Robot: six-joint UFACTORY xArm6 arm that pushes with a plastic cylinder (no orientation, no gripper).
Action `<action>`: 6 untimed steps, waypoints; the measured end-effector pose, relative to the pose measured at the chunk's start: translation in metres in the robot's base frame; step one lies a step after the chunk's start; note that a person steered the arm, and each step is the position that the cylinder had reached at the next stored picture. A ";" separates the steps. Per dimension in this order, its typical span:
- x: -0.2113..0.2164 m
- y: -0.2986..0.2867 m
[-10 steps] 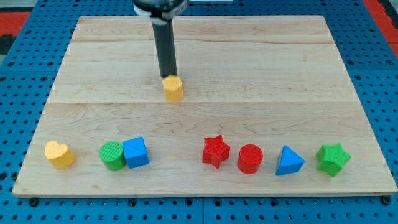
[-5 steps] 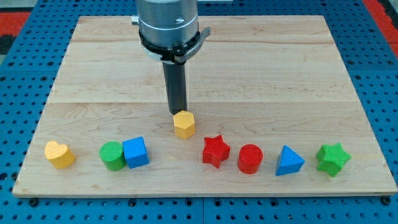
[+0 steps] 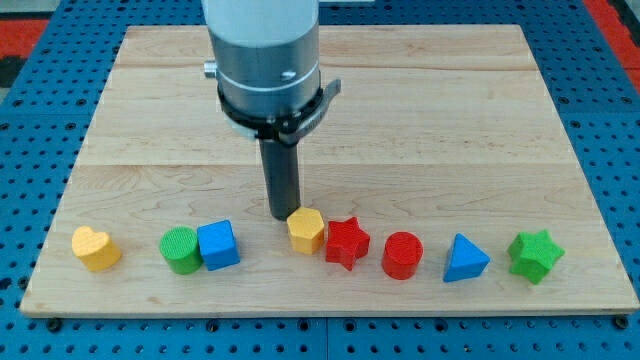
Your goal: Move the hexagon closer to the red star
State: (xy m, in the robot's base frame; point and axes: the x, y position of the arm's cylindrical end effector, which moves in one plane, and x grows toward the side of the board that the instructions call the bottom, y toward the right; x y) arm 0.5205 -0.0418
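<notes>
The yellow hexagon [image 3: 306, 231] sits near the view's bottom, touching or almost touching the left side of the red star [image 3: 347, 242]. My tip [image 3: 283, 216] is just above and left of the hexagon, against its upper left edge. The dark rod rises from there to the grey arm body [image 3: 266, 60], which hides part of the board behind it.
Along the board's bottom row, from the view's left: a yellow heart [image 3: 96, 247], a green cylinder [image 3: 181, 249], a blue cube [image 3: 218, 245], then right of the star a red cylinder [image 3: 403, 254], a blue triangle [image 3: 464, 259] and a green star [image 3: 534, 255].
My tip has moved toward the view's bottom and slightly right, pushing the yellow hexagon from the board's middle down to the red star's left side.
</notes>
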 end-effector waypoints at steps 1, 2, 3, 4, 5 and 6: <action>-0.004 -0.001; -0.014 0.016; -0.006 0.040; 0.005 0.043; 0.005 0.034; 0.013 0.032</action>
